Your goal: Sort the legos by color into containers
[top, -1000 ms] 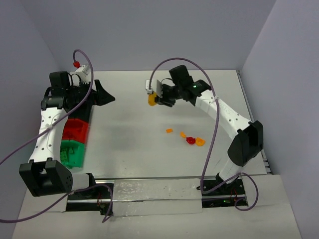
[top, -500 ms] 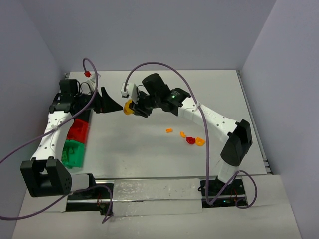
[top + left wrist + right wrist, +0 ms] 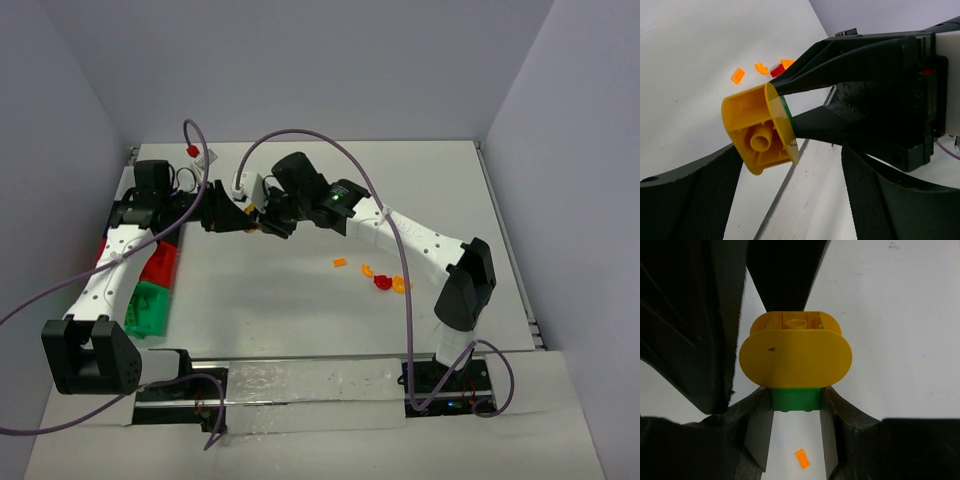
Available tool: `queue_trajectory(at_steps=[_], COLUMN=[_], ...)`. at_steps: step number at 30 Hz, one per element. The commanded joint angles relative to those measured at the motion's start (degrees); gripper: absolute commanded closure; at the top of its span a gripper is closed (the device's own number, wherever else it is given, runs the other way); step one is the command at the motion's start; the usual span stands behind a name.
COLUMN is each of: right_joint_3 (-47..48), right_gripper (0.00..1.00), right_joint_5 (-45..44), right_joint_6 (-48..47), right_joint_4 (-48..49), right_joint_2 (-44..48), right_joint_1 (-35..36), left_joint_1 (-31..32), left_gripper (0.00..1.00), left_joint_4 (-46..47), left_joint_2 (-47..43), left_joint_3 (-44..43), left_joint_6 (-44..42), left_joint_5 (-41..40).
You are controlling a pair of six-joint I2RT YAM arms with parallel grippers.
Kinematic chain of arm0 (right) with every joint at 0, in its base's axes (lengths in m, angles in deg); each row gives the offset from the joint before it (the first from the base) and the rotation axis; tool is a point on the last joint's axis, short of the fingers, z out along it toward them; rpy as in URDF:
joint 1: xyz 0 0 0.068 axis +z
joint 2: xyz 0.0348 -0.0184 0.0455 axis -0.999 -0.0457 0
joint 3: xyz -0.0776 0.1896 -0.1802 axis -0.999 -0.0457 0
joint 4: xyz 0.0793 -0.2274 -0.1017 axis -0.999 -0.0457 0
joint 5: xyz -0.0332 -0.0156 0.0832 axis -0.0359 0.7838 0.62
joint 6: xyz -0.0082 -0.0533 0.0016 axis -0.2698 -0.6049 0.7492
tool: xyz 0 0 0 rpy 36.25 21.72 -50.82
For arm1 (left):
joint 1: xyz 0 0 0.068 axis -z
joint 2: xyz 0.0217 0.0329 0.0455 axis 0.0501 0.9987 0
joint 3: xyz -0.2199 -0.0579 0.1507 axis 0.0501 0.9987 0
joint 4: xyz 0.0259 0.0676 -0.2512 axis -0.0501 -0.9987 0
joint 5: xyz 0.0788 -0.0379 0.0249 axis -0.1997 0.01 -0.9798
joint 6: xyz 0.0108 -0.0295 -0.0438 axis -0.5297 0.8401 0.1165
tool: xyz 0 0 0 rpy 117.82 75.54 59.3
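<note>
Right gripper (image 3: 262, 222) pinches green brick (image 3: 795, 399) (unseen from top) bearing yellow lego (image 3: 795, 359); left gripper (image 3: 240, 218) wide.

Yellow rounded lego (image 3: 795, 352), hollow underside w/ centre tube showing, was stuck to green brick (image 3: 795, 399). The brick was pinched in right end effector (image 3: 795, 407), above tabletop (image 3: 300, 320). Loose pcs lay right of centre: orange tile (image 3: 340, 263), orange curved pc (image 3: 367, 270), red pc (image 3: 381, 282), orange pc (image 3: 401, 284). Green container (image 3: 145, 308) & red container (image 3: 157, 262) sat adjacent at left edge.
</note>
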Motion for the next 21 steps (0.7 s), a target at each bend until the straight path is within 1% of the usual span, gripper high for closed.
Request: queue_trajectory(at_steps=[1, 3, 5, 7, 9, 12, 14, 15, 17, 20, 21], right_joint_3=[3.4, 3.1, 3.0, 2.8, 2.6, 2.1, 1.5, 1.4, -0.2, -2.1, -3.4], right_gripper=[1.0, 1.0, 1.0, 1.0, 1.0, 1.0, 1.0, 1.0, 1.0, 1.0, 1.0], right_joint_5=[0.0, 0.3, 0.2, 0.3, 0.3, -0.2, -0.7, -1.1, -2.8, -3.9, -4.0], right_joint_6=[0.1, 0.1, 0.0, 0.2, 0.3, 0.7, 0.9, 0.9, 1.0, 0.9, 1.0], right_joint_4=[1.5, 2.0, 1.9, 1.8, 1.9, 2.2, 2.4, 2.8, 3.8, 4.7, 5.0], right_joint_2=[0.2, 0.5, 0.6, 0.7, 0.8, 1.1, 1.4, 1.6, 2.2, 2.9, 3.3], right_joint_1=[1.2, 1.3, 1.6, 1.8, 1.7, 1.7, 1.7, 1.7, 1.7, 1.3, 0.8], left_joint_1=[1.2, 1.2, 1.2, 1.2, 1.2, 1.2, 1.1, 0.9, -1.2, -5.4, -9.8], left_gripper=[0.17, 0.19, 0.24, 0.42, 0.55, 0.85, 1.0, 1.0, 1.0, 1.0, 1.0], left_joint_4=[4.3, 5.5, 6.3, 7.5, 8.0, 9.0, 7.6, 6.5, 3.1, 3.5, 4.5], left_joint_2=[0.1, -0.1, -0.1, 0.1, 0.1, 0.3, 0.7, 1.0, 1.8, 1.6, 1.8], left_joint_3=[-0.3, -0.2, -0.2, 0.1, 0.6, 1.1, 0.7, 0.3, -0.9, 0.0, 0.3], left_joint_6=[0.9, 1.7, 2.3, 3.2, 3.8, 4.2, 3.2, 2.2, -3.6, -2.9, -1.7], left_joint_5=[-0.8, -1.2, -1.1, -1.0, -0.9, -0.4, -1.1, -1.1, 0.4, 1.8, 1.8])
